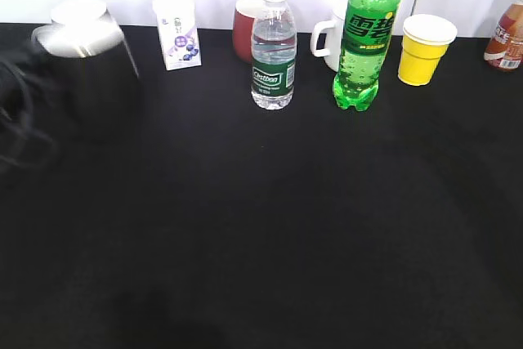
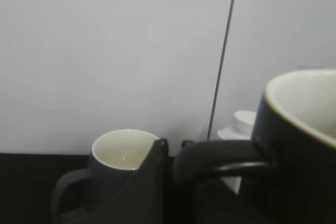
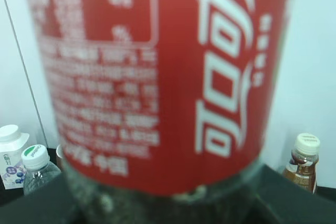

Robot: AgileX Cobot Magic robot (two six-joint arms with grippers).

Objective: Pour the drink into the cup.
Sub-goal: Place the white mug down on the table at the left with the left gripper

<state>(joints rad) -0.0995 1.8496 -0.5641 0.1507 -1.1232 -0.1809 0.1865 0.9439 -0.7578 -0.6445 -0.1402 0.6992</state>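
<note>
In the left wrist view my left gripper (image 2: 174,153) is shut on the handle of the black mug (image 2: 294,145). The mug's white inside shows at the right edge and it stands upright. In the right wrist view my right gripper (image 3: 168,211) is shut on the drink bottle (image 3: 157,77). Its red label fills the frame, with dark liquid below, and the bottle is upright. In the exterior view a blurred pale-rimmed mug (image 1: 78,29) shows at the far left beside a blurred dark arm. I cannot tell if it is the black mug. The right gripper and drink bottle are out of the exterior view.
A grey mug (image 2: 123,153) stands behind the left gripper. Along the back wall stand a milk carton (image 1: 178,34), red mug (image 1: 243,30), water bottle (image 1: 272,59), white mug (image 1: 328,38), green soda bottle (image 1: 368,34), yellow cup (image 1: 425,48) and tea bottle (image 1: 508,38).
</note>
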